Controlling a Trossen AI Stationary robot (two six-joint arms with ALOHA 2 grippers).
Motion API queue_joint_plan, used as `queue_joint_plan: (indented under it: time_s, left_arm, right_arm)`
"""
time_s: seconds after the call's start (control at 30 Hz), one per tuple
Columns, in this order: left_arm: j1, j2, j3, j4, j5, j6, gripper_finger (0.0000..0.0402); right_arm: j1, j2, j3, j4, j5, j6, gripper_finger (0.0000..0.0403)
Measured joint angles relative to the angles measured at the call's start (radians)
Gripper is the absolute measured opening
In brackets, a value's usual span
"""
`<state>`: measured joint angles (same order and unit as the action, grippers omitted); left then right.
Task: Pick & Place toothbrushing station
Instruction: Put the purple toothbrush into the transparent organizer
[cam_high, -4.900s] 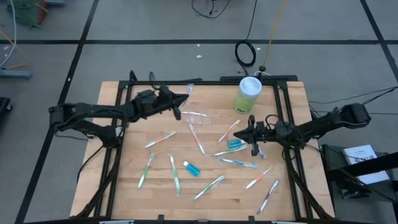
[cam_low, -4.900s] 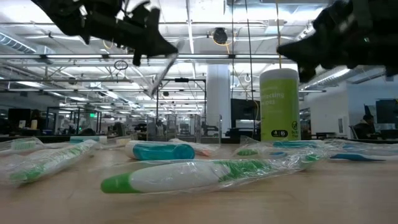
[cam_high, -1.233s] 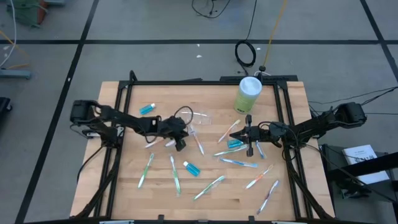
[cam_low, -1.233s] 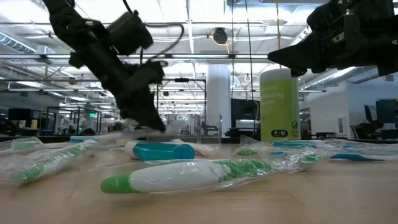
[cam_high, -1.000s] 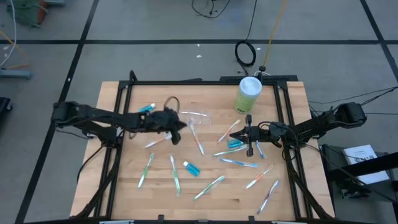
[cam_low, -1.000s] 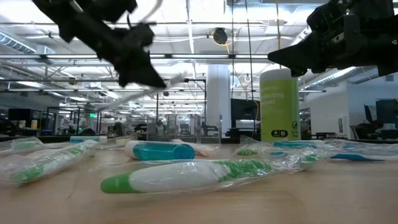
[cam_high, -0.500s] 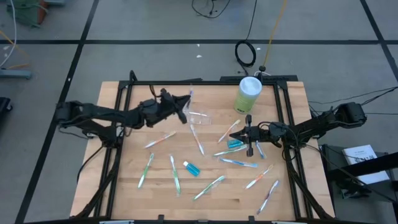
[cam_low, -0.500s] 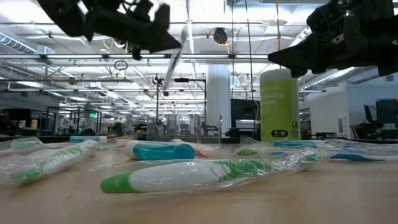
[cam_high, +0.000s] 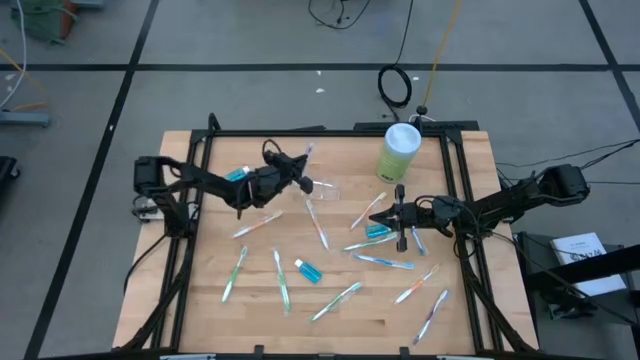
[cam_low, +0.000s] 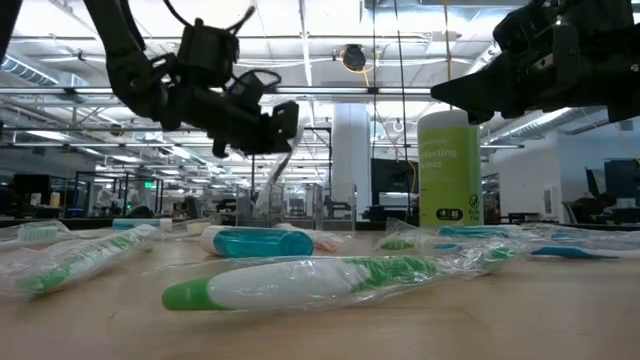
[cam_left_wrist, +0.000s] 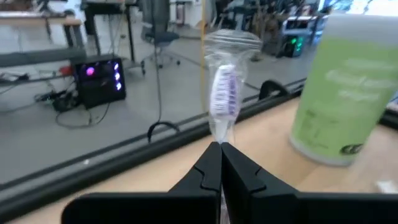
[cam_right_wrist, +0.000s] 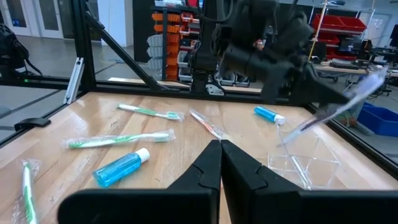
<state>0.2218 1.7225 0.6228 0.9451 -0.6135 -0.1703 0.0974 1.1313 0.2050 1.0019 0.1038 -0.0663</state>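
My left gripper (cam_high: 300, 181) is shut on a toothbrush in a clear wrapper (cam_high: 307, 155), held steeply over the small clear container (cam_high: 324, 188) at the far middle of the table. The brush's purple-bristled head (cam_left_wrist: 224, 93) points up. My right gripper (cam_high: 393, 214) is shut and empty, hovering right of centre beside a teal tube (cam_high: 378, 231). Several wrapped pastel toothbrushes (cam_high: 336, 301) and two more teal tubes (cam_high: 308, 271) (cam_high: 237, 175) lie flat on the wood. My left gripper pinches the wrapped toothbrush's handle (cam_left_wrist: 219, 138) between its two fingers, which lie across it. The head end sticks up past the fingertips. The brush is lifted off the table and tilted, and its lower end (cam_right_wrist: 283, 138) reaches down to the clear container (cam_right_wrist: 305, 158).
A tall green canister with a white lid (cam_high: 400, 150) stands at the far right of the table. A black frame (cam_high: 330, 132) rims the table. Toothbrushes are scattered across the middle and near right, and bare wood shows at the near left.
My left gripper, still shut on the toothbrush, has carried it down. It still holds the brush steep, head up, and has come down over the clear container. My right gripper has kept still.
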Motion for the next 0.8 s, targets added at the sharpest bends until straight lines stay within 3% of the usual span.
queue_joint_plan:
  time_s: [0.23, 0.57, 0.8]
  left_arm:
    - [-0.017, 0.024, 0.0, 0.004, 0.001, -0.01, 0.0001]
    - [-0.021, -0.046, 0.0, -0.006, 0.002, 0.01, 0.0001]
    - [-0.023, -0.049, 0.001, -0.137, 0.029, -0.056, 0.0007]
  right_arm:
    - [0.0, 0.0, 0.0, 0.0, 0.0, 0.0, 0.0]
    - [0.0, 0.0, 0.0, 0.002, 0.0, 0.0, 0.0]
    - [0.0, 0.0, 0.0, 0.002, 0.0, 0.0, 0.0]
